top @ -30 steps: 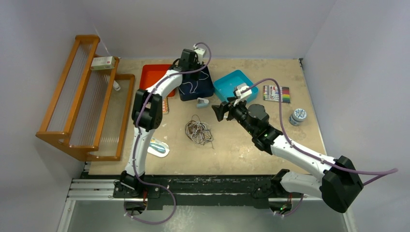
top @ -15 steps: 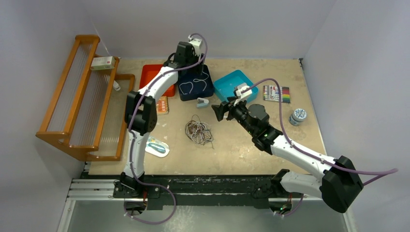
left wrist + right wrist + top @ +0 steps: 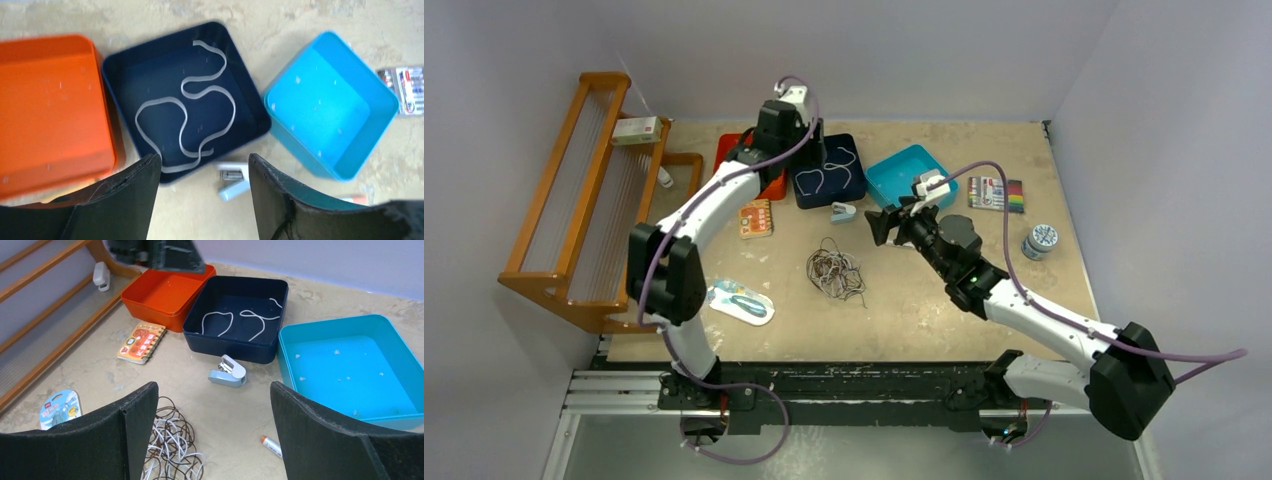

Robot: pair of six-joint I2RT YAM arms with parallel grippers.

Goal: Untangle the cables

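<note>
A tangle of thin brown and white cables (image 3: pixel 834 272) lies mid-table; it also shows in the right wrist view (image 3: pixel 170 445), by the left finger. One loose white cable (image 3: pixel 829 175) lies curled in the navy tray (image 3: pixel 856 188), and shows in the left wrist view (image 3: pixel 200 110) and the right wrist view (image 3: pixel 240 320). My left gripper (image 3: pixel 812 150) is open and empty above the tray's left rim (image 3: pixel 202 160). My right gripper (image 3: pixel 879 225) is open and empty, raised right of the tangle (image 3: pixel 212 387).
An orange tray (image 3: pixel 742 160) and a teal tray (image 3: pixel 909 175) flank the navy tray. A stapler (image 3: pixel 842 211) lies in front of it. A notebook (image 3: pixel 755 218), scissors pack (image 3: pixel 741 302), wooden rack (image 3: pixel 594 200), marker set (image 3: pixel 996 193), small jar (image 3: pixel 1039 240) and pen (image 3: pixel 272 445) lie around.
My left arm has swung left, its gripper moving from over the navy tray's middle to its left rim. The right arm has hardly moved.
</note>
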